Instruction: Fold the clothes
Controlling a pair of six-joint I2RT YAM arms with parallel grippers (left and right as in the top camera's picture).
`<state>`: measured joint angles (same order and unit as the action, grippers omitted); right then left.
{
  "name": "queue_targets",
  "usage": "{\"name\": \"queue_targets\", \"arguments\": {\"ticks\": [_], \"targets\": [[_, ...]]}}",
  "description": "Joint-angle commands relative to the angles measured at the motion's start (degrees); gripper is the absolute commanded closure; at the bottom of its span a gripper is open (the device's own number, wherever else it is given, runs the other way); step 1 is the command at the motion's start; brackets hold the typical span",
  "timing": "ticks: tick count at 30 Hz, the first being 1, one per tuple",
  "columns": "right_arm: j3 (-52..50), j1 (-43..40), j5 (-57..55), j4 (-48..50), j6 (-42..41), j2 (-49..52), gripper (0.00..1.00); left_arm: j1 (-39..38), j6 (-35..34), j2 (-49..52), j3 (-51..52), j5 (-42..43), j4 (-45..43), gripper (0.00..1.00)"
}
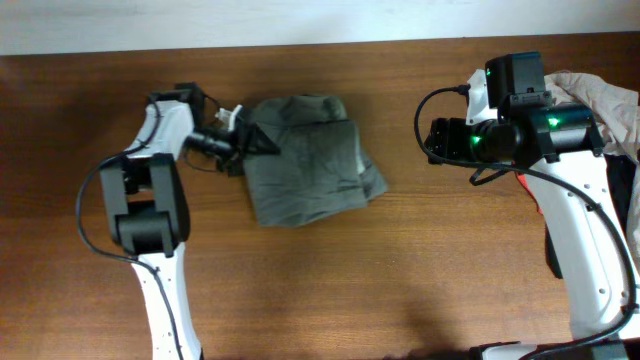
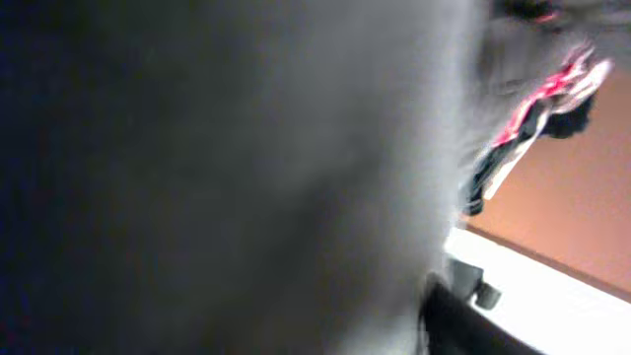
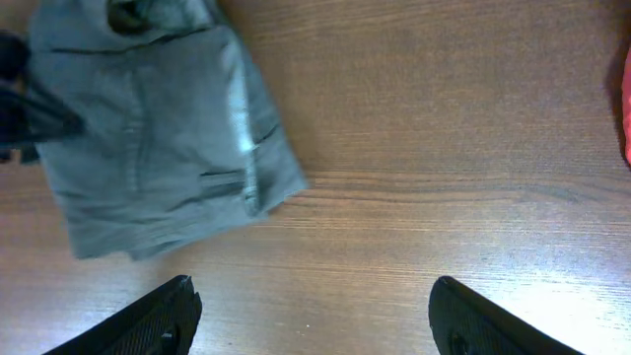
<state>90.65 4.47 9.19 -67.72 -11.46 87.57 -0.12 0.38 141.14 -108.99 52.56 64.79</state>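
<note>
The grey shorts (image 1: 315,165) lie folded on the bench (image 1: 400,280). The left fingers (image 1: 262,140) sit at their edge, maybe tidying; I cannot tell if they pinch. The right fingers (image 3: 148,320) hang apart, out of the way.

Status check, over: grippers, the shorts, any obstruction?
Left gripper at left edge of shorts, grip unclear. Right gripper open, empty, over bare table. Shorts folded, mid-table. Far right, other garments piled, not obstructing.
</note>
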Motion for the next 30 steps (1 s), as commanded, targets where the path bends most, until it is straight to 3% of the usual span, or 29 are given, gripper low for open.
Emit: {"name": "queue_targets", "arguments": {"ticks": [1,9,14,18,26,30], "targets": [[0.3,-0.4,-0.7,0.0,0.7,-1.3,0.21,-1.4,-1.0,1.2,0.7,1.5,-0.1,0.99],[0.3,-0.4,-0.7,0.0,0.7,-1.3,0.21,3.3,-2.5,-9.2,0.5,5.2,-2.0,0.99],[0.3,-0.4,-0.6,-0.4,0.7,-1.3,0.21,11.2,-9.8,-19.7,0.5,1.9,-9.0,0.99],[0.3,-0.4,-0.7,-0.5,0.7,-1.3,0.21,18.4,-10.2,-24.5,0.5,0.2,-10.6,1.0],[0.3,-0.4,-0.7,-0.4,0.7,-1.3,0.21,30.9,-7.8,-23.9,3.1,-1.6,-13.9,0.99],[0.3,-0.4,-0.7,-0.4,0.7,-1.3,0.21,33.7,-10.6,-23.9,4.6,-1.0,-18.5,0.99]]}}
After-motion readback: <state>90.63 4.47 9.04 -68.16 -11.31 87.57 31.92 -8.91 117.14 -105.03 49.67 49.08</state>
